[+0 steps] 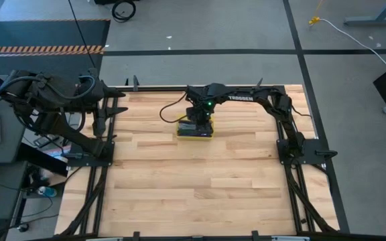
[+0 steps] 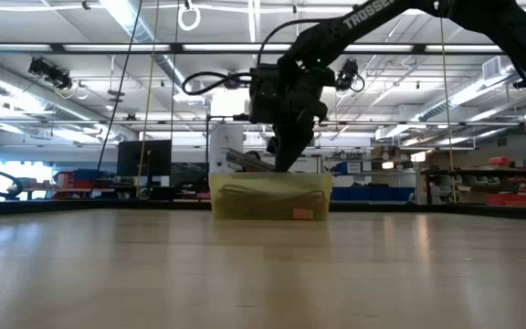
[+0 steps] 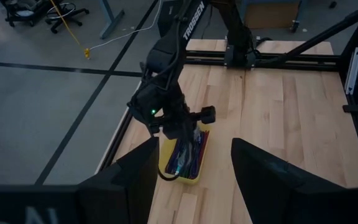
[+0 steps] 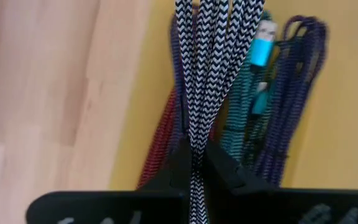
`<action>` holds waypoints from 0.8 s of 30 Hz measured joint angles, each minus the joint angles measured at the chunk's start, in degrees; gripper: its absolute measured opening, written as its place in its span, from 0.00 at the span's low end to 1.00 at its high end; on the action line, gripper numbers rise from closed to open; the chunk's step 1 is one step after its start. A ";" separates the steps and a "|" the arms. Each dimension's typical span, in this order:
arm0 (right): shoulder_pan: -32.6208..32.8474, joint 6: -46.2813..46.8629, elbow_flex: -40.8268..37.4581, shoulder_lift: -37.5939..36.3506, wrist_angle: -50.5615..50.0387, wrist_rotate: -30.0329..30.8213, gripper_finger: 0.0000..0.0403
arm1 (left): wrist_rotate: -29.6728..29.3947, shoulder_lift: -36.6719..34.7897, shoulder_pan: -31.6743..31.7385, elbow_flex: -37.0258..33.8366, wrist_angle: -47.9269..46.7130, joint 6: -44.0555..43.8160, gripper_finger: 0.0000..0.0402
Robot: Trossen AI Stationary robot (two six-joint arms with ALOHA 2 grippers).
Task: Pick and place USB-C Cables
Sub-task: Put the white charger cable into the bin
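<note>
The small yellow tray [image 1: 194, 136] stands toward the table's far edge, near the middle [image 2: 270, 196]. Inside it lie maroon [image 4: 157, 149], teal-blue [image 4: 253, 106] and purple [image 4: 297, 93] cable bundles side by side on the tray floor. My right gripper [image 4: 196, 163] hangs over the tray [image 1: 200, 124], pointing down, shut on a grey black-and-white braided cable bundle [image 4: 207, 74]. My left gripper [image 3: 194, 149] waits open near the table's far left corner, well away from the tray. My right gripper pinches the grey braided bundle between its two fingertips [image 4: 185, 158], with several strands gathered together at the pinch [image 4: 196, 146]. The fingers come from above, pointing down into the tray. The strands fan out beyond the fingers over the other cables; whether the bundle is lifted clear does not show.
Bare wooden tabletop [image 1: 200, 194] spreads to the near side of the tray and to both sides. The arm frames stand at the table's left [image 1: 96, 150] and right [image 1: 300, 150] edges. The tray's wall [image 2: 318, 183] rises around the cables.
</note>
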 joint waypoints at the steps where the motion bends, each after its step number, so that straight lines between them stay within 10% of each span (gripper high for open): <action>1: -0.26 0.00 -0.35 0.00 0.69 0.00 0.05 | 0.00 0.00 0.00 0.00 0.01 0.00 0.52; 24: -2.39 0.23 -1.05 0.02 4.02 -0.12 0.05 | 0.00 0.00 0.00 -0.01 -0.02 0.02 0.52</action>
